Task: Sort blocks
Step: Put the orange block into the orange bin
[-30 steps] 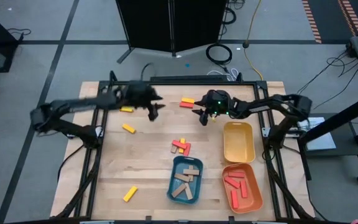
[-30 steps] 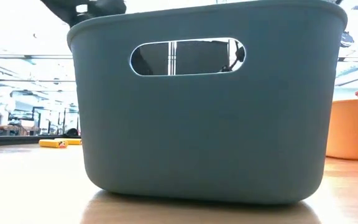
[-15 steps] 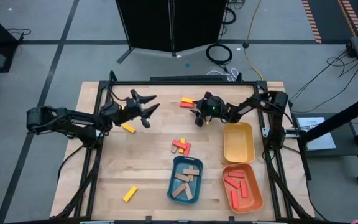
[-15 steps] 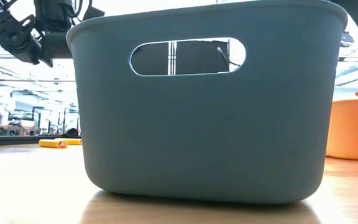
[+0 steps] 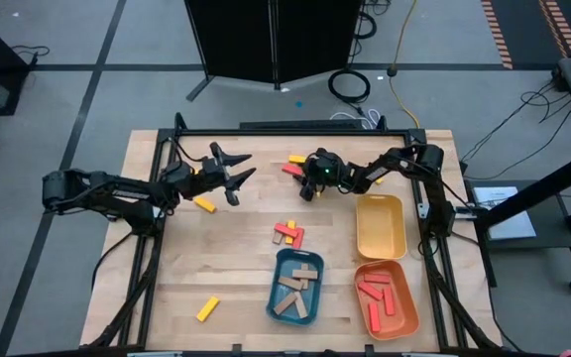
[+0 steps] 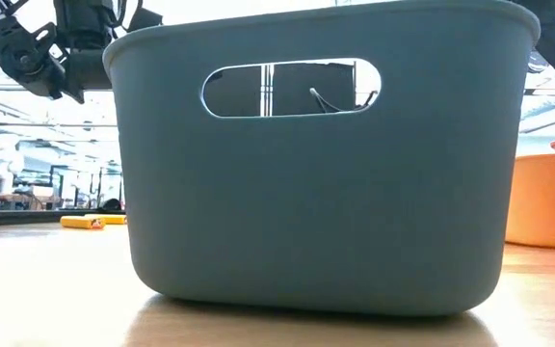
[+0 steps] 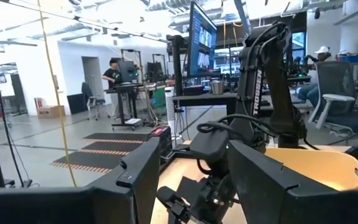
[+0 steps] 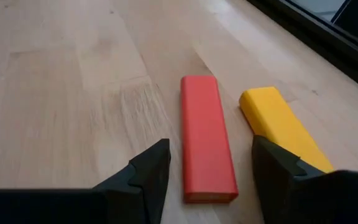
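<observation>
My right gripper (image 5: 305, 178) (image 8: 210, 149) hangs open low over the table's far middle. Its fingers stand either side of the near end of a red block (image 8: 205, 134) without touching it. A yellow block (image 8: 281, 127) lies beside that red one, both flat on the wood (image 5: 293, 164). My left gripper (image 5: 232, 167) (image 7: 194, 155) is open, held above the far left part of the table, with a yellow block (image 5: 203, 203) just nearer than it. A red and yellow cluster (image 5: 287, 234) lies mid-table, and another yellow block (image 5: 207, 308) lies near left.
The blue tray (image 5: 277, 294) holds tan blocks and fills the low view (image 6: 316, 193). The orange tray (image 5: 405, 305) holds red blocks, and the yellow tray (image 5: 380, 226) sits beyond it on the right. The right arm (image 7: 260, 112) shows ahead in the left wrist view.
My left gripper swung quickly toward the table's left and rose, then held still. My right gripper crept toward the table's left, coming down to the red and yellow pair. The red block of that pair has moved a little.
</observation>
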Available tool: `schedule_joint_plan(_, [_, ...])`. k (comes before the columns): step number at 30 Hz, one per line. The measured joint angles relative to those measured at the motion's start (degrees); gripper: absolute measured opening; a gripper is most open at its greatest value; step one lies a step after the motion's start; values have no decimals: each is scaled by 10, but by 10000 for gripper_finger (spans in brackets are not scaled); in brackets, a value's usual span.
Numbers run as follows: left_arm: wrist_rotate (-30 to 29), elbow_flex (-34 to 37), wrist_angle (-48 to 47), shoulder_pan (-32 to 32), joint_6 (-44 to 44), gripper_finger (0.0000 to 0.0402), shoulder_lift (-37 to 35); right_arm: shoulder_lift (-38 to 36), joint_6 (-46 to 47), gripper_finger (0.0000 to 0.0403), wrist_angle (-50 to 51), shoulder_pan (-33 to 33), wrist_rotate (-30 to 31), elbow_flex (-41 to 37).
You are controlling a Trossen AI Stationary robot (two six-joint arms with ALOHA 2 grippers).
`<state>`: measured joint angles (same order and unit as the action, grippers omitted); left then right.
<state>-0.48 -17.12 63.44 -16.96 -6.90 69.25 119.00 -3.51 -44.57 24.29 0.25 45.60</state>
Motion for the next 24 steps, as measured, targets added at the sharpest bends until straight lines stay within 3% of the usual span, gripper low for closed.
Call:
schedule_joint_plan(8, [3, 0, -4, -1, 1, 184, 0, 0, 20, 138, 8, 1, 0, 0])
schedule_joint_plan(15, [3, 0, -4, -1, 1, 184, 0, 0, 20, 29, 9, 1, -1, 0])
schedule_joint_plan(20, [5, 0, -1, -1, 6, 184, 0, -33, 42, 26, 51, 0, -19, -1])
schedule_joint_plan(24, [64, 0, 12, -1, 6, 184, 0, -117, 59, 29, 124, -2, -56, -2])
